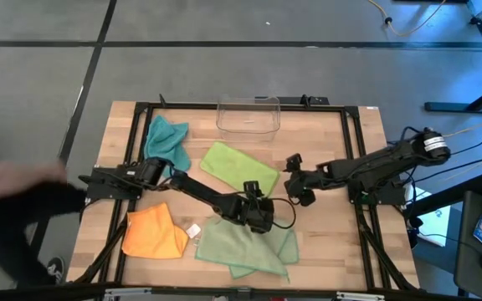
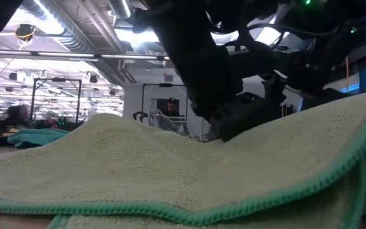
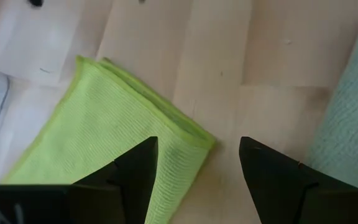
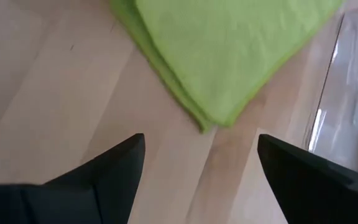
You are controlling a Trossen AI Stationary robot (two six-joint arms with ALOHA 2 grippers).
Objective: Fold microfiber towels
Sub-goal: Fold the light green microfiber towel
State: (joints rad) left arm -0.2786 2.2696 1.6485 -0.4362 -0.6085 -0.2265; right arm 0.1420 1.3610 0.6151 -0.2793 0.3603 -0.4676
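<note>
The left gripper (image 1: 253, 191) reaches low across the wooden surface (image 1: 325, 242) to its middle, fingers (image 3: 135, 171) part open and empty above a corner of the folded lime green microfiber towel (image 1: 238, 168). The right gripper (image 1: 292, 177) hovers just beside that towel, fingers (image 4: 114, 165) wide, empty. Four towels lie out: the teal towel (image 1: 166, 139) at the far left corner, the orange towel (image 1: 153, 233) near the left edge, the pale sage green towel (image 1: 245, 245) at the near edge. One clear plastic bin (image 1: 248, 116) stands at the far edge.
</note>
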